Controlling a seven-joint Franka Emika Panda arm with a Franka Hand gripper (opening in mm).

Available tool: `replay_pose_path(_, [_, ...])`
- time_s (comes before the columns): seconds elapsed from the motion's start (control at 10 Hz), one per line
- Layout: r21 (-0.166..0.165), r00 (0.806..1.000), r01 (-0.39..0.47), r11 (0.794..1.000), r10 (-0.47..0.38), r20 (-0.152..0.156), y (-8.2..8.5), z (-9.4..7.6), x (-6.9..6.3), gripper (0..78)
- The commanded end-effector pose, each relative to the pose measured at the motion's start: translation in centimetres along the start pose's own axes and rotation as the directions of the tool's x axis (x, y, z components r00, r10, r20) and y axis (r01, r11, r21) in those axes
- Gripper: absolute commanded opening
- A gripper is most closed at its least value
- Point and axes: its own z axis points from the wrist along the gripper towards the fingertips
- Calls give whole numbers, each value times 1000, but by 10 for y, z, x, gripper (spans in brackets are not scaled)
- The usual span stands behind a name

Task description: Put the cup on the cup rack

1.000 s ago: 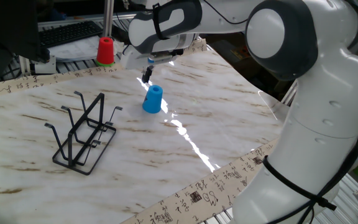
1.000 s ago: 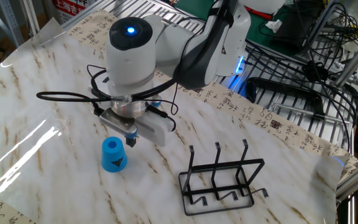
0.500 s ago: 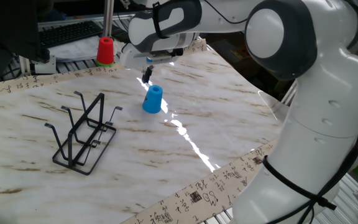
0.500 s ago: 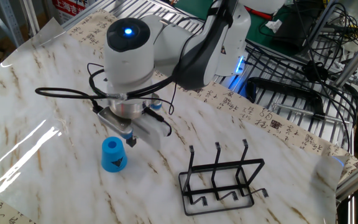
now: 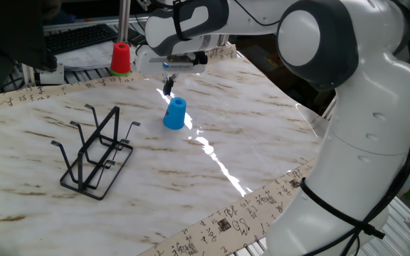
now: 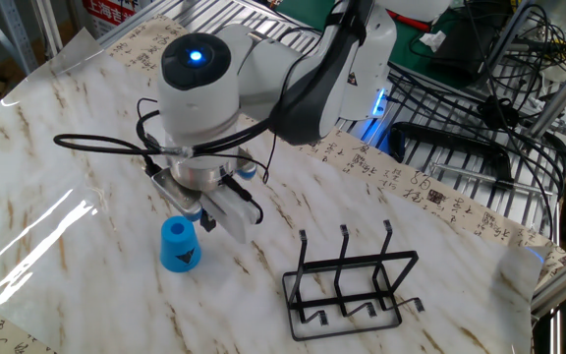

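The blue cup (image 5: 175, 114) stands on the marble tabletop with its narrower stepped end up; it also shows in the other fixed view (image 6: 178, 244). My gripper (image 5: 167, 87) hangs just above and behind the cup, apart from it, with fingers together and nothing held; in the other fixed view the gripper (image 6: 207, 222) is right beside the cup's top edge. The black wire cup rack (image 5: 95, 158) stands bare on the table to the cup's left, and in the other fixed view the rack (image 6: 350, 267) stands to the cup's right.
A red cup (image 5: 121, 58) stands at the table's far edge near a keyboard (image 5: 77, 37). The arm's large white body (image 5: 361, 128) fills the right side. Metal grating and cables (image 6: 460, 138) lie beyond the table edge.
The wrist has turned a little about its own axis above the cup. The cup and the rack have not moved.
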Motion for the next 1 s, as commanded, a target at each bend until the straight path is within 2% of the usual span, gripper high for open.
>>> replay_pose_path(0.1, [14, 997, 70, 997, -70, 20, -9, 2, -8, 0])
replay_pose_path(0.2, [18, 996, 81, 997, -82, 23, -13, 3, -12, 0])
replay_pose_path(0.3, [18, 993, 111, 994, -111, 28, -25, 6, -19, 0])
replay_pose_path(0.6, [18, 988, 148, 989, -148, 36, -44, 19, -25, 0])
replay_pose_path(1.0, [18, 987, 156, 988, -157, 35, -52, 29, -15, 0])
